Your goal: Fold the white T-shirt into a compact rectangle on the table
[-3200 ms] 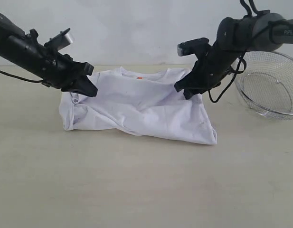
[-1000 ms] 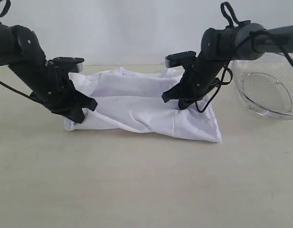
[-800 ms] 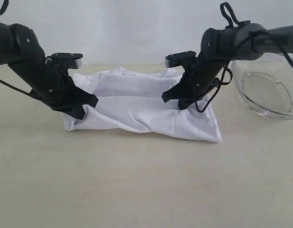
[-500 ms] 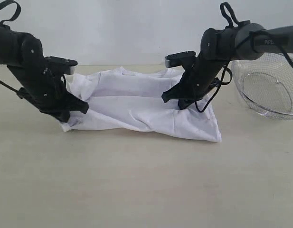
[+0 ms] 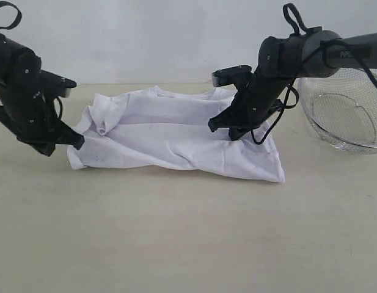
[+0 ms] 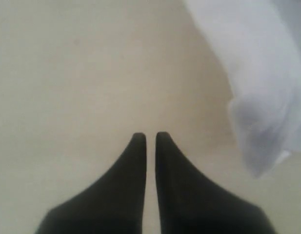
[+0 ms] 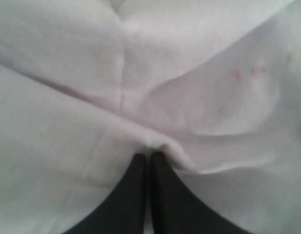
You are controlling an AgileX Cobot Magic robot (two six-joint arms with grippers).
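Two grippers, both with jaws pressed together. The left gripper (image 5: 74,143) (image 6: 150,137) holds nothing: its tips hang over bare table (image 5: 188,244) (image 6: 67,73), just beside the shirt's rumpled left edge without touching it. The right gripper (image 5: 227,131) (image 7: 149,157) is down on the shirt (image 5: 170,137) (image 6: 260,92) (image 7: 91,73), tips against a raised fold; whether cloth is pinched between them cannot be told. One white shirt lies creased and partly doubled over at the middle of the table, neck towards the wall. One wire basket (image 5: 335,141) stands at the right, apart from the shirt
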